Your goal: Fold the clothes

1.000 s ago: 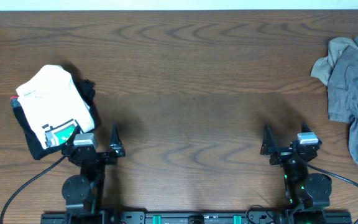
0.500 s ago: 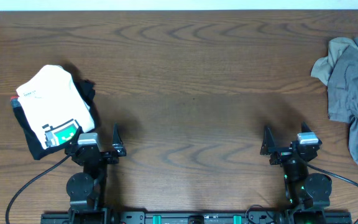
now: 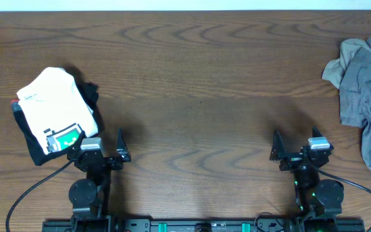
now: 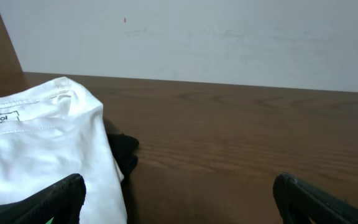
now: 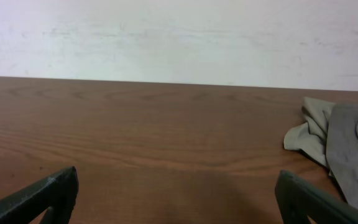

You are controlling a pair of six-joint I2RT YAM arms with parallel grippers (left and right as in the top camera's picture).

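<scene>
**Left tool** (image 3: 99, 143): jaws spread wide, nothing between them. It is parked at the near edge of the table (image 3: 198, 71). It edged slightly downward in the last second and has since held still.

**Right tool** (image 3: 297, 147): jaws spread wide, empty, near edge, unmoved.

**White T-shirt** (image 3: 50, 109): just left of and beyond the left tool. It is a compact folded packet with its green patch (image 3: 65, 138) on the near side, lying on a dark garment (image 3: 90, 94). Unmoved.

**Grey garment** (image 3: 366, 96): far right, crumpled, well apart from the right tool (probably the next item).

**Status**: the white piece looks finished, both arms appear idle between items, and the grey piece is unfolded.
</scene>
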